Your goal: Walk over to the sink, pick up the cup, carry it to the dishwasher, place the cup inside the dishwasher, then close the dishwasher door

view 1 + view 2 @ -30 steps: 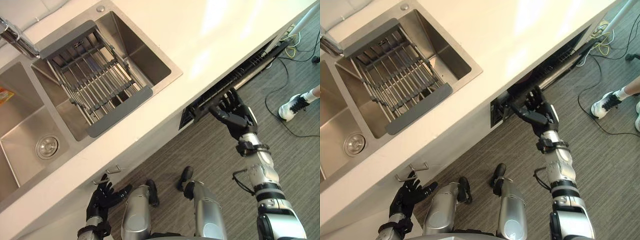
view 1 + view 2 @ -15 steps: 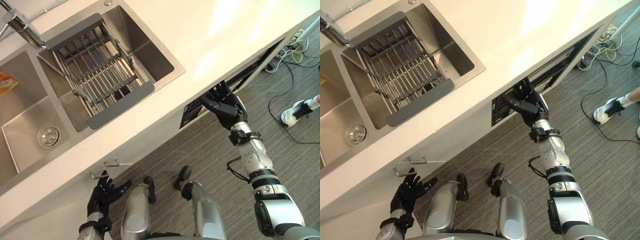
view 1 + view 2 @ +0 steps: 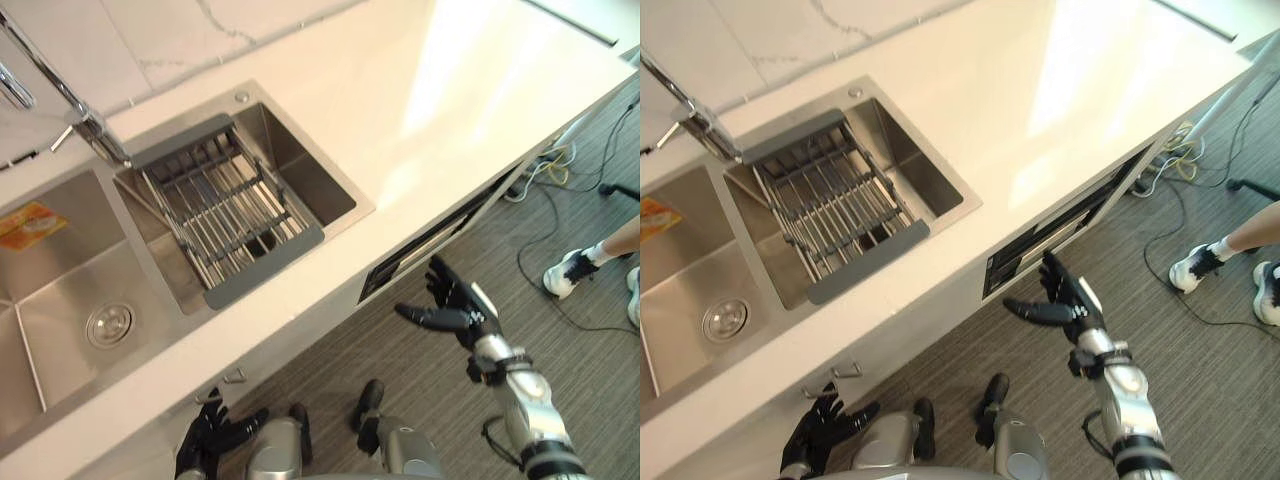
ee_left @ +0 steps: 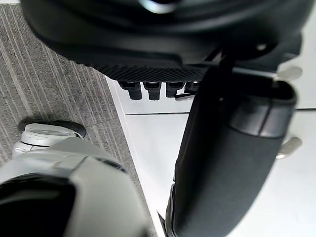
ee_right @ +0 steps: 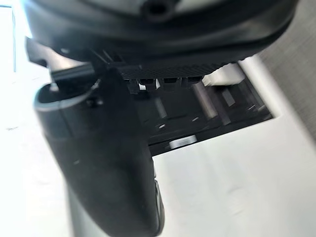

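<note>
- The robot's dark right hand [image 3: 458, 313] is off the white-fronted dishwasher door [image 3: 432, 243]. Half a second ago it lay pressed against that door's dark top edge. Now it hangs just in front of the door at the lower right of the left eye view, apart from it, fingers spread straight, thumb out, grasping nothing.
- The door stands closer to the cabinet face than a second ago. The wide dark wedge under the pale stone countertop [image 3: 450, 100] is now a narrow dark strip.
- In the right wrist view a dark slot with slats shows past the fingers, above the white front. I cannot tell whether the latch is seated.
- The whole picture has shifted as well. The stainless steel double sink [image 3: 300, 165] with its grey slatted draining rack [image 3: 230, 215] sits lower and slightly further right. That is the head camera moving, not the things.
- The dark left hand [image 3: 210, 440] shows at the lower left edge, fingers loose and empty, just beside a small metal cabinet handle [image 3: 232, 377]. It is idle.
- Neither hand holds the cup, and I cannot tell where it is. I judge it is inside the dishwasher, behind the door.
- The closing push looks delivered, so the task seems near its end. If the dark strip is a gap, one more flat-handed press on the door's upper edge is called for.
</note>
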{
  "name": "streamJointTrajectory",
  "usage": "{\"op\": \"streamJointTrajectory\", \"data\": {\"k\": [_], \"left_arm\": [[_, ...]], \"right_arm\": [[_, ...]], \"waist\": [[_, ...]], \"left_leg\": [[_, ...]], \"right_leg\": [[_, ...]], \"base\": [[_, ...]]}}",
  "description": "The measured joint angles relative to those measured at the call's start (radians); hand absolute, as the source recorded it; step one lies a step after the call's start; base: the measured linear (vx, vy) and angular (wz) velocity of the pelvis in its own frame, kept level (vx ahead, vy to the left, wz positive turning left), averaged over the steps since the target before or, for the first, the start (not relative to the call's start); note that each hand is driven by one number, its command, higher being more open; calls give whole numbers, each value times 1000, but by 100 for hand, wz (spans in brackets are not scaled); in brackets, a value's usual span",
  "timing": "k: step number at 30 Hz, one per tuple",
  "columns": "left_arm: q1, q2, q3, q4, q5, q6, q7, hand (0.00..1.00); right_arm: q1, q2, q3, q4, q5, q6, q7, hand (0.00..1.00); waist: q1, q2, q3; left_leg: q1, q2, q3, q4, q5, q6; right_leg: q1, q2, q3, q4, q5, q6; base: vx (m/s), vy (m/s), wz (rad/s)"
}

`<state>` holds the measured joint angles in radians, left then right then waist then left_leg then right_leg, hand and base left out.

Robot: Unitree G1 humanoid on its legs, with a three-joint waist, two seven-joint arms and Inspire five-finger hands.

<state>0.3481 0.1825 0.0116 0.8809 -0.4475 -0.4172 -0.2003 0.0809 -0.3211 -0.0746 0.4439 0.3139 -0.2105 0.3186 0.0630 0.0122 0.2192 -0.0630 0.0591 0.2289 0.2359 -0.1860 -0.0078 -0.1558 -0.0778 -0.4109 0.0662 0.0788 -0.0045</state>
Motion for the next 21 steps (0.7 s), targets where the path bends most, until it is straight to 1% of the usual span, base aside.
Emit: {"op": "streamJointTrajectory", "data": {"k": [3,5,7,9,12,15,17,21], "left_arm": [[25,-6,0,22,18,4,-3,100],[27,-7,0,29,19,7,-3,100],[28,-7,1,31,20,20,-3,100],[28,-7,2,36,20,30,-3,100],[23,-7,9,50,45,41,-3,100],[17,-8,12,69,57,41,-1,100],[14,-10,18,75,64,41,1,100],[11,-13,33,92,86,41,3,100]], "right_arm": [[86,41,-8,-1,-104,0,-55,100],[121,70,-9,1,-159,-1,-83,100],[140,100,-9,34,-220,-11,-104,100],[146,132,-7,113,-271,-19,-127,100],[147,153,-5,240,-290,-25,-172,100],[144,155,-12,345,-299,-30,-210,100],[138,161,-54,414,-300,-44,-231,100],[133,163,-145,495,-279,-57,-254,100]], "waist": [[-3,-2,-42],[-6,-4,-53],[-7,-8,-69],[-6,-12,-78],[-5,-15,-101],[-2,-15,-106],[-1,-16,-108],[-1,-16,-109]], "left_leg": [[39,-24,15,-54,15,14],[61,-36,16,-80,25,20],[77,-44,16,-100,33,25],[98,-49,13,-113,36,26],[113,-57,3,-136,46,26],[146,-61,-2,-165,56,22],[154,-64,-7,-174,59,21],[189,-69,-27,-200,67,20]], "right_leg": [[41,-1,15,-70,38,16],[64,-3,20,-99,54,22],[81,-5,20,-121,66,24],[105,-6,20,-136,72,26],[116,-7,20,-145,74,28],[140,-7,20,-151,75,29],[143,-8,20,-151,75,29],[168,-9,21,-152,70,35]], "base": [[34,156,-14],[14,144,-2],[-9,78,2],[-23,70,4],[-17,45,8],[2,22,4],[0,0,0],[-2,30,0]]}}
